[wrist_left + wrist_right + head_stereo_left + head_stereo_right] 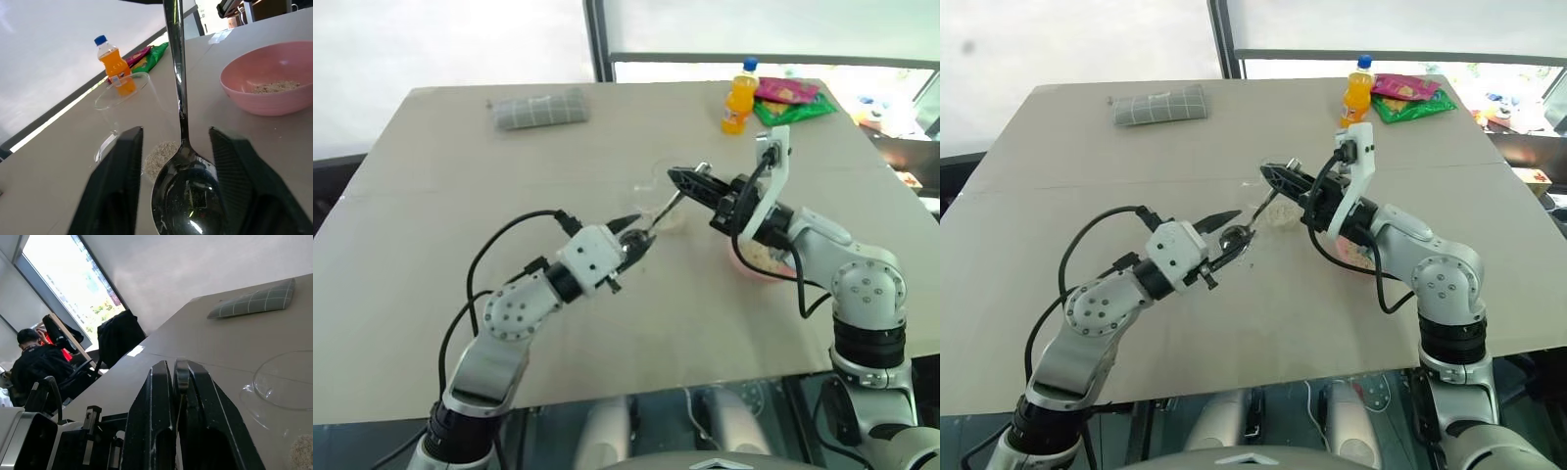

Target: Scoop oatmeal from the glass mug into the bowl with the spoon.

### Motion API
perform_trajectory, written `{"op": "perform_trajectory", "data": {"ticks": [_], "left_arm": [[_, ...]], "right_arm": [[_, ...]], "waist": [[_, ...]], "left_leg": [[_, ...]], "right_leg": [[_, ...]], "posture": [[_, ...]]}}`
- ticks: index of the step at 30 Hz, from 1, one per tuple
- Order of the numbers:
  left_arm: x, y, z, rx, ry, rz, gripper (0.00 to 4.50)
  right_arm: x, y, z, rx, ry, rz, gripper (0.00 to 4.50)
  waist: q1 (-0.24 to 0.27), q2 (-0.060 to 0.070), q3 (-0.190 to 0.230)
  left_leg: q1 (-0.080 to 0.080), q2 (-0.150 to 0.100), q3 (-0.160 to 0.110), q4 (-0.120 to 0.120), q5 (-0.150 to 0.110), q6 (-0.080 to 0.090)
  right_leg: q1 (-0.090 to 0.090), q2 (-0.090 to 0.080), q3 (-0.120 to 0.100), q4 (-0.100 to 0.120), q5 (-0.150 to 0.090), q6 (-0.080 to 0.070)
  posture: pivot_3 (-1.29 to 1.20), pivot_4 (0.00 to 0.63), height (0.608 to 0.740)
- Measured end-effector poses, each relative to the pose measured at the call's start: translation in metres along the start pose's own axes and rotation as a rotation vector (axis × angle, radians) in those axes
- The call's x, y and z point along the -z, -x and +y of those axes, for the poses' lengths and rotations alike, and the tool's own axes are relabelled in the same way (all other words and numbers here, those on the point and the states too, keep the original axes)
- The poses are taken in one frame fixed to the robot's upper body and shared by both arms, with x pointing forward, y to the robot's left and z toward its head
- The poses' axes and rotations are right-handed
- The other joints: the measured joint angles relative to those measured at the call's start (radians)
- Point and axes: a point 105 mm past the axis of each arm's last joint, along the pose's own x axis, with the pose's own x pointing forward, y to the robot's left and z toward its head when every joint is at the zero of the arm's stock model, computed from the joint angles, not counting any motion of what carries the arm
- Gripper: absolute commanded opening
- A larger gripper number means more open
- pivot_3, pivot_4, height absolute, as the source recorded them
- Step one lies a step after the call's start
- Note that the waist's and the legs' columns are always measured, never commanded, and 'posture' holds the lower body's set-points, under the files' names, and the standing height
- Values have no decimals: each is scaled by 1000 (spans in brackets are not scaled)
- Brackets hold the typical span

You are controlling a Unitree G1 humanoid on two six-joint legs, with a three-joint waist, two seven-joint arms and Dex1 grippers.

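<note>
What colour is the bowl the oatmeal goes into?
Pink, plain-sided; the bowl shows best in the left wrist view, with some oatmeal in it.

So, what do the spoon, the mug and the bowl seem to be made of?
The spoon: polished metal, it mirrors its surroundings. The glass mug: clear glass, or perhaps clear plastic, the table shows through. The bowl: smooth matte pink, probably plastic, though ceramic is possible.

From head height we look forward and down over the table (460,294) through two side-by-side eyes sharing nearly one scene. Our left wrist camera sits close behind the spoon (183,161), facing the bowl (269,78). Our right wrist camera looks low across the tabletop.
</note>
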Motion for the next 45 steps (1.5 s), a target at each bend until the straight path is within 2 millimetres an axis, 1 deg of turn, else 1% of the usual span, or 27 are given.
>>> {"op": "perform_trajectory", "data": {"ticks": [3,6,8,13,16,19,20,24,26,27,31,35,39,43,45], "left_arm": [[1,0,4,-45,18,1,3003],[5,5,3,-81,69,13,3003],[4,9,3,-103,78,11,3003],[0,17,5,-186,94,0,3003],[9,21,10,-259,78,45,3003],[29,19,18,-315,42,128,3003],[39,15,21,-340,42,154,3003],[58,0,33,-408,45,187,3003],[63,-7,37,-429,50,186,3003],[65,-13,38,-425,44,179,3003],[73,-27,37,-408,37,165,3003],[82,-40,44,-404,18,162,3003],[82,-54,47,-398,20,134,3003],[80,-65,40,-365,35,105,3003],[78,-67,38,-354,38,93,3003]], "right_arm": [[-6,5,-4,9,-10,-18,0],[-21,15,-11,27,-43,-47,0],[-28,23,-14,38,-59,-61,0],[-45,41,-15,34,-101,-77,0],[-60,55,-23,72,-111,-105,0],[-72,69,-36,144,-101,-131,0],[-78,75,-42,178,-92,-144,0],[-91,88,-56,259,-65,-182,0],[-93,90,-57,270,-53,-186,0],[-94,91,-58,279,-44,-186,0],[-97,92,-60,291,-35,-198,0],[-98,94,-62,315,-24,-207,0],[-98,95,-63,328,-18,-210,0],[-98,100,-66,351,-21,-214,0],[-98,101,-67,358,-20,-217,0]], "waist": [[0,0,0],[-4,0,0],[-6,0,0],[-10,0,0],[-9,0,0],[-8,1,0],[-8,1,0],[-8,0,0],[-8,0,0],[-9,0,0],[-8,1,0],[-7,0,0],[-4,0,0],[-3,0,0],[-3,0,0]], "left_leg": [[0,0,-1,1,0,0],[0,0,-1,1,0,0],[0,0,-1,1,0,0],[0,0,-1,1,0,0],[0,0,-1,2,0,0],[1,0,-1,3,0,1],[1,0,-1,4,0,1],[0,0,-1,4,0,1],[0,0,-1,4,-1,2],[0,0,-1,4,-1,2],[0,0,0,4,-1,2],[0,0,0,5,-1,3],[-1,0,0,5,-1,3],[-1,0,1,5,-2,4],[-1,0,1,5,-2,4]], "right_leg": [[1,0,0,0,0,0],[1,0,0,0,0,1],[1,0,0,0,0,1],[1,0,0,0,0,1],[2,0,0,0,1,1],[3,0,0,0,1,2],[3,0,0,0,1,2],[3,0,1,0,2,3],[3,0,1,0,2,3],[3,0,1,-1,2,3],[3,0,1,-1,2,3],[3,0,1,-1,2,4],[3,0,2,-1,3,5],[3,-1,2,-2,3,5],[3,-1,2,-2,3,5]], "posture": [[0,150,740],[0,150,740],[0,150,740],[0,150,740],[0,150,740],[0,150,740],[0,150,740],[0,150,740],[0,150,740],[0,150,740],[0,150,740],[0,150,740],[0,150,740],[0,150,740],[0,150,740]]}}
